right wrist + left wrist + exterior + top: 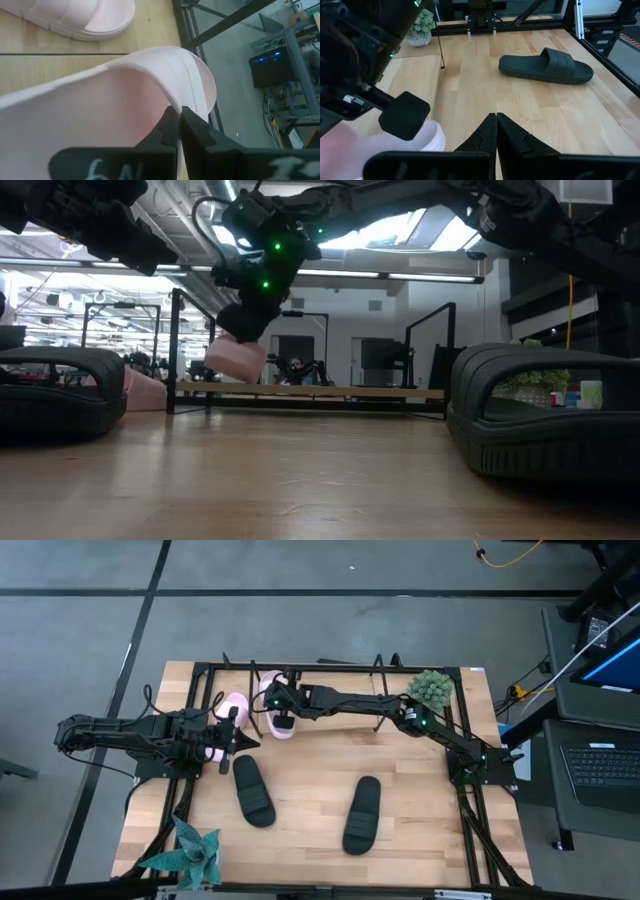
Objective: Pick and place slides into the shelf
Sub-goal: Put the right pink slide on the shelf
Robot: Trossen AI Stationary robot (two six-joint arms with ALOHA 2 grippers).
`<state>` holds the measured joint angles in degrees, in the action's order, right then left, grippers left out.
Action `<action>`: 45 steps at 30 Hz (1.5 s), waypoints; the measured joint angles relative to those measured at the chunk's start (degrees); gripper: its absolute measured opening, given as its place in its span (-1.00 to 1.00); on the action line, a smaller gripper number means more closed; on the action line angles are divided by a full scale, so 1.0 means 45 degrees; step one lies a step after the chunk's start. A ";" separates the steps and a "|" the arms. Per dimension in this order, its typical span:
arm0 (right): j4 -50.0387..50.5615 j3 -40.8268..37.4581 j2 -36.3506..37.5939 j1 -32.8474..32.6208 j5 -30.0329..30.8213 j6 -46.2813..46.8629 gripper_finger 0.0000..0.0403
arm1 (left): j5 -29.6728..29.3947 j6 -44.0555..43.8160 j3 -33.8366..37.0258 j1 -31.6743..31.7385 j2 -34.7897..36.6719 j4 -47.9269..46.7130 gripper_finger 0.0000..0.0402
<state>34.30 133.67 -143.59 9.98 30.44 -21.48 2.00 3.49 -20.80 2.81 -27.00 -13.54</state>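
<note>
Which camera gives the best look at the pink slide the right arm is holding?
The right wrist view: the held pink slide fills it, its strap pinched in the right gripper. The high view shows it small over the shelf; the low view shows it lifted; the left wrist view misses it.

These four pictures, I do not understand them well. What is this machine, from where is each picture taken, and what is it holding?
It is a robot with two dark arms at a wooden table. Each arm ends in a two-finger pincer. One picture looks down from above, one looks level across the tabletop, and the other two come from cameras on the wrists.

Two black slides lie on the table. The right pincer is shut on the strap of a pink slide and holds it over the shelf, the black rod rack at the far edge. The other pink slide lies on the shelf's board. The left pincer is shut and empty, beside it. A small plant stands at one far corner.
</note>
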 joint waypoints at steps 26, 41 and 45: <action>-0.0329 0.0000 0.0000 0.0008 -0.0457 0.0234 -0.80 | 0.0005 -0.0097 0.0000 0.0000 0.0000 -0.0141 -1.00; -0.0452 0.0000 0.0000 0.0004 -0.0458 0.0725 -0.31 | 0.0001 -0.0092 0.0000 0.0000 0.0004 -0.0241 -1.00; -0.0452 0.0000 0.0000 0.0004 -0.0448 0.0715 -0.20 | 0.0001 -0.0094 0.0000 0.0000 0.0005 -0.0238 -1.00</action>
<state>32.27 133.67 -143.59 10.00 28.42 -18.26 2.00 3.06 -20.80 2.81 -26.98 -14.61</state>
